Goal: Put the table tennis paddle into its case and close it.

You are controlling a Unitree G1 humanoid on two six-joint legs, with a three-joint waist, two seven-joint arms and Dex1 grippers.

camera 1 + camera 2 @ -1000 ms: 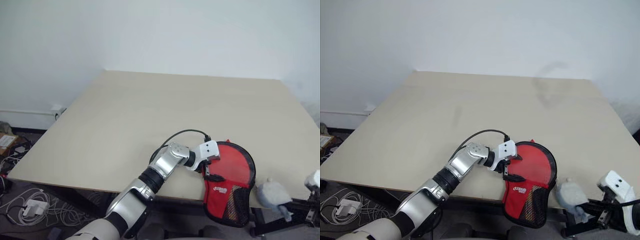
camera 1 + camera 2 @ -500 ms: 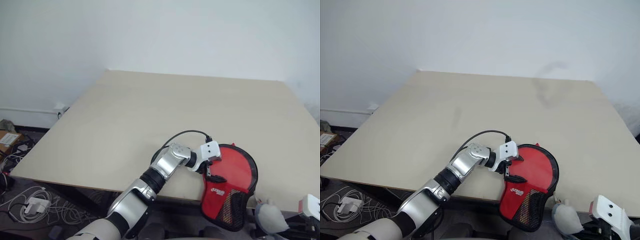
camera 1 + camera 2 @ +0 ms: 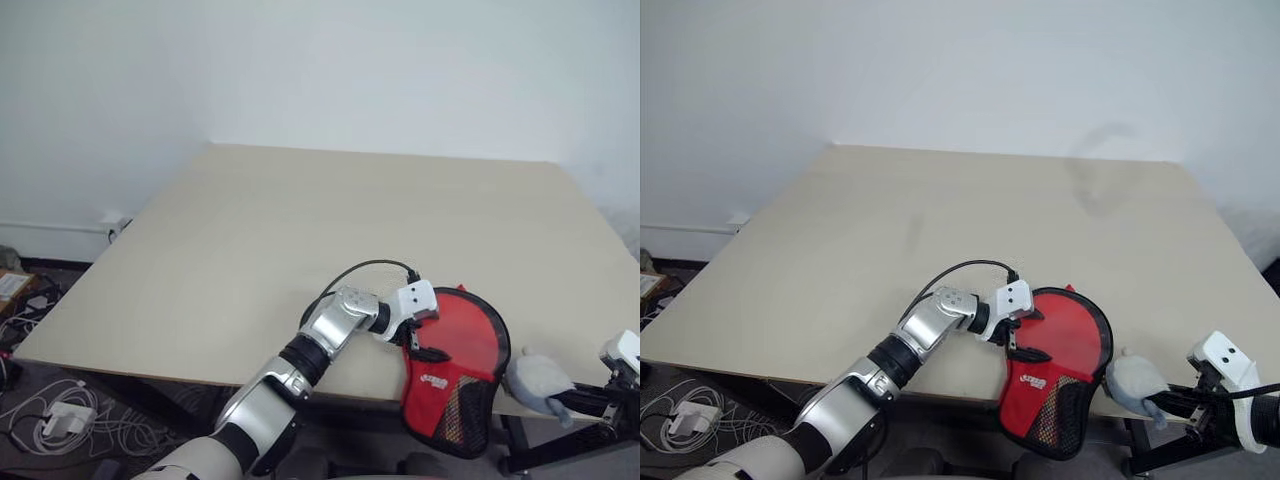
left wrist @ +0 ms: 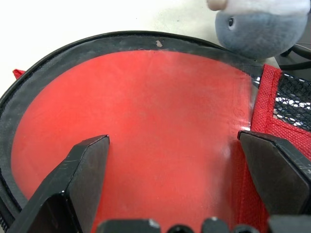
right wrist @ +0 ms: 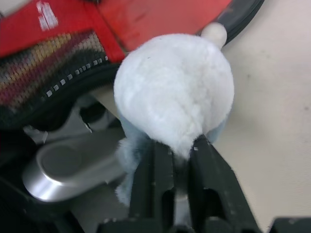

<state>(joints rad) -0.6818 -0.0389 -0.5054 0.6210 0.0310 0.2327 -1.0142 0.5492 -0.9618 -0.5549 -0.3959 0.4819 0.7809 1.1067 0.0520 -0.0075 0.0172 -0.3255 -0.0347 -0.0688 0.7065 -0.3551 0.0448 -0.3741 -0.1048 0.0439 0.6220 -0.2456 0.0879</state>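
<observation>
The case (image 3: pixel 506 345), black-rimmed, lies at the table's front edge with its black mesh end (image 3: pixel 458 408) hanging over the edge. The table tennis paddle (image 3: pixel 468 335) is inside it, its red face showing through the clear side (image 4: pixel 146 107). My left gripper (image 3: pixel 420 347) rests on that clear side, open, with one finger (image 4: pixel 82 165) far from the other. My right gripper (image 3: pixel 1170 403) is just right of the case and shut on a fluffy grey-white plush charm (image 5: pixel 175 97), which hangs at the case's rim (image 3: pixel 1133 380).
The beige table (image 3: pixel 300 230) stretches wide behind the case up to a white wall. Cables and a power adapter (image 3: pixel 60 420) lie on the floor at the left. A black frame (image 3: pixel 560 450) stands below the table's front right corner.
My right gripper dipped below the table's edge with the plush charm, then came back up beside the case. The left gripper has kept still, but the case has turned a little.
</observation>
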